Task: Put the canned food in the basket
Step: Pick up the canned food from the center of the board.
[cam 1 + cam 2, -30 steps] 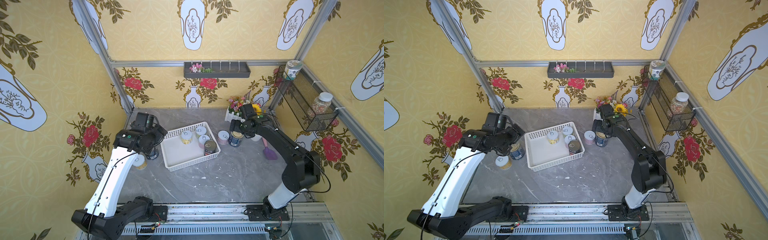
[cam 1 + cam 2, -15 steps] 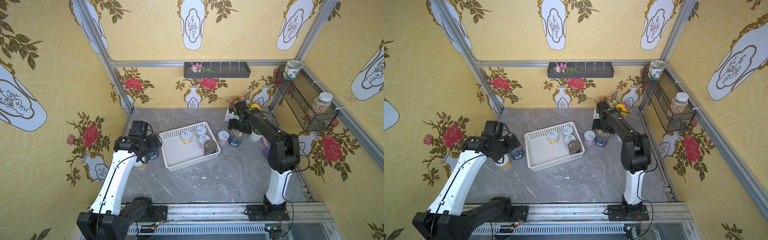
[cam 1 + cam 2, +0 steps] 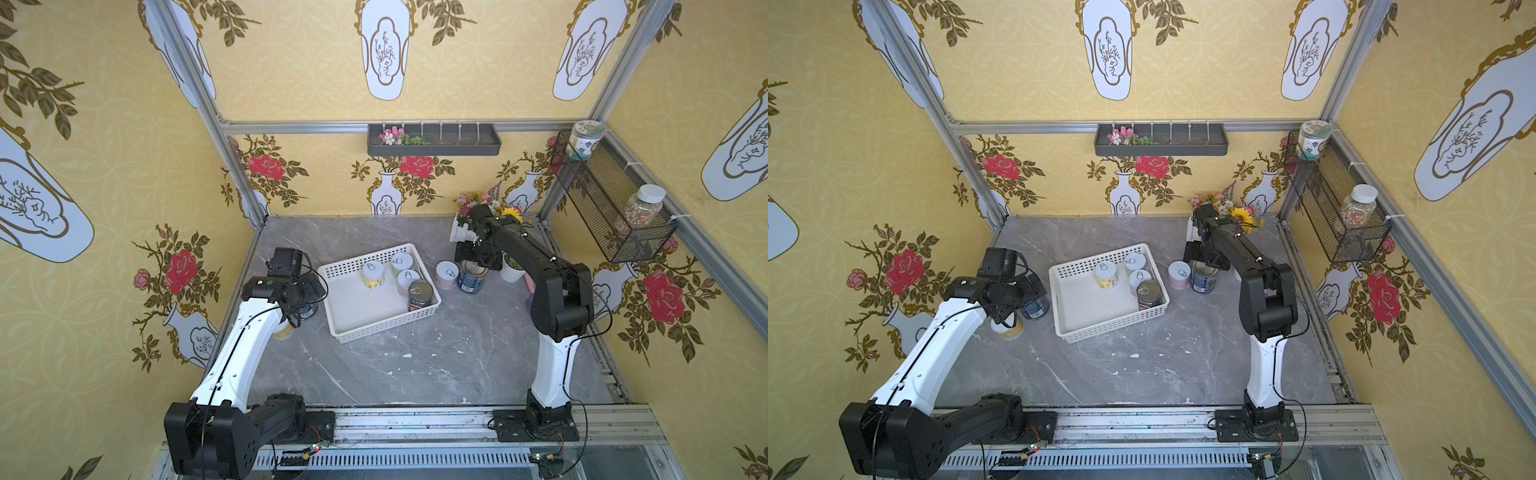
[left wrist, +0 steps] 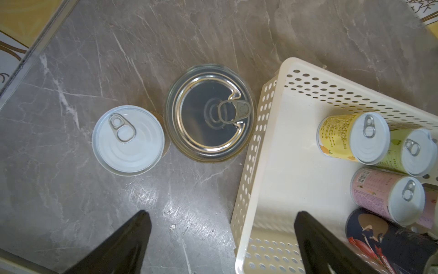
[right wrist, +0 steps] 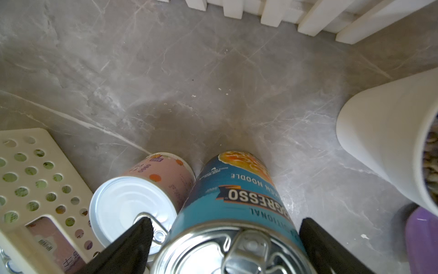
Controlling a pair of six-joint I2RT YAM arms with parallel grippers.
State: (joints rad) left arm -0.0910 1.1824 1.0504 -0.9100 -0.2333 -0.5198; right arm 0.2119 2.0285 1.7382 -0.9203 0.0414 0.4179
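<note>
The white perforated basket (image 3: 357, 305) sits mid-table and holds several cans: pale yellow (image 3: 372, 273), green (image 3: 401, 264), pink (image 3: 408, 281) and dark red (image 3: 420, 295). Right of it stand a pink can (image 3: 446, 274) and a blue soup can (image 3: 471, 277). My right gripper (image 5: 226, 223) is open, its fingers astride the blue soup can's (image 5: 237, 197) top without gripping it. My left gripper (image 4: 221, 218) hangs open and empty by the basket's left wall (image 4: 246, 189), above a silver-lidded can (image 4: 209, 112) and a white-lidded can (image 4: 128, 140).
A white pot with a plant (image 3: 512, 270), a purple object (image 5: 422, 237) and a small white fence with flowers (image 3: 463, 232) crowd the back right corner. A black mesh basket with jars (image 3: 611, 208) hangs on the right wall. A grey tray (image 3: 432, 141) hangs on the back wall.
My left arm has drawn back from the basket's left edge toward the two cans outside it. The right arm's elbow has folded in while its gripper stays over the blue soup can.
</note>
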